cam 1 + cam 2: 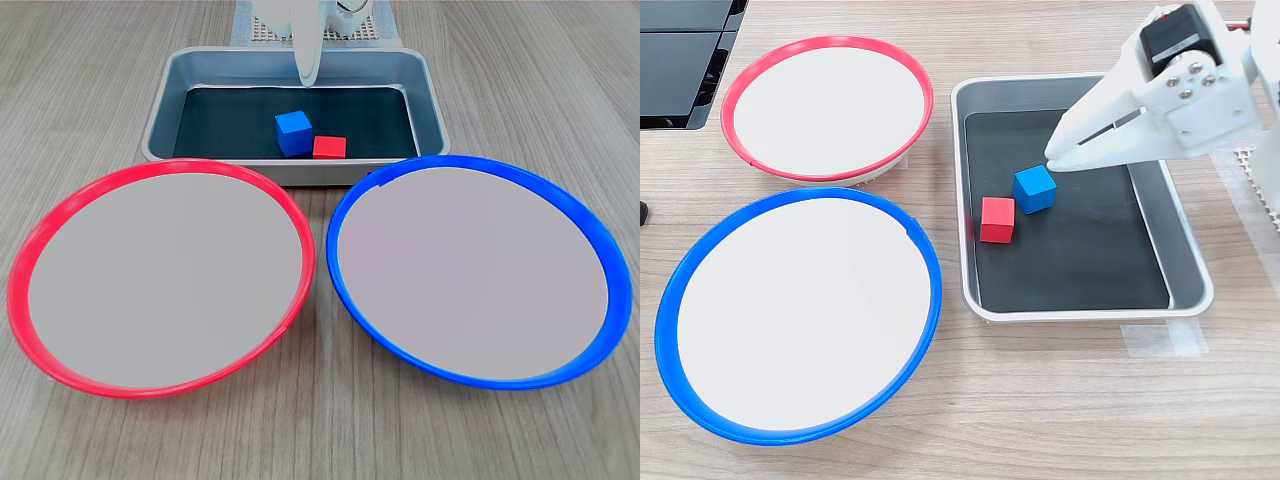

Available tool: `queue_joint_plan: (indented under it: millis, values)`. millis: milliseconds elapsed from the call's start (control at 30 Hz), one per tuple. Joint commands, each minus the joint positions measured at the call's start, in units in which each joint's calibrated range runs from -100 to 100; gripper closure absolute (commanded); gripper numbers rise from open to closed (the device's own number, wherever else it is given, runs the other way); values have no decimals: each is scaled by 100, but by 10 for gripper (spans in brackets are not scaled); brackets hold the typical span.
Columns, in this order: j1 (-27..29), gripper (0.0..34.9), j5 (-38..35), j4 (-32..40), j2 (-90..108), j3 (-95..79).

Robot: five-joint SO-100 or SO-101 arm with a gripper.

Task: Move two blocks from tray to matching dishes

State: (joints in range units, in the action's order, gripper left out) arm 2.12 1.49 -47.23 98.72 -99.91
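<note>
1. On the left of the second exterior view you see the two dishes side by side on the table [1060, 410]: the red-rimmed dish [827, 107] farther back, the blue-rimmed dish [798, 315] nearer. Both are empty. I think they sit close to the tray so that each carry is short.
2. In the first exterior view the order is different: the red-rimmed dish [160, 280] is at the left and the blue-rimmed dish [478, 272] at the right, and the tray is behind them.
3. Next comes the tray [1188, 262], just beside the dishes. Its raised walls keep the small pieces from sliding away.
4. Both blocks rest on the dark bottom of the tray. The red block [997, 219] is at the left in the second exterior view; the blue block [1035, 189] is very close to it, perhaps touching at a corner. No block is moved yet.
5. At the right, the tool [1052, 157] hangs over the tray, just above and beside the blue block, and it holds nothing. Its tips look pressed almost together. You probably need to spread them before you go down.
6. Because the blocks are so near each other, a tip can push the red one when you take the blue one.
</note>
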Motion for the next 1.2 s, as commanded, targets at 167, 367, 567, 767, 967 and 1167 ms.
queue_joint_plan:
  millis: [167,367,567,767,967,1167]
  values:
    - [-10,346,0,-19,34,-9]
    - [-10,346,0,-19,34,-9]
    - [-10,346,0,-19,34,-9]
    - [-10,346,0,-19,34,-9]
    - [-10,346,0,-19,34,-9]
    - [169,346,283,14,-571,291]
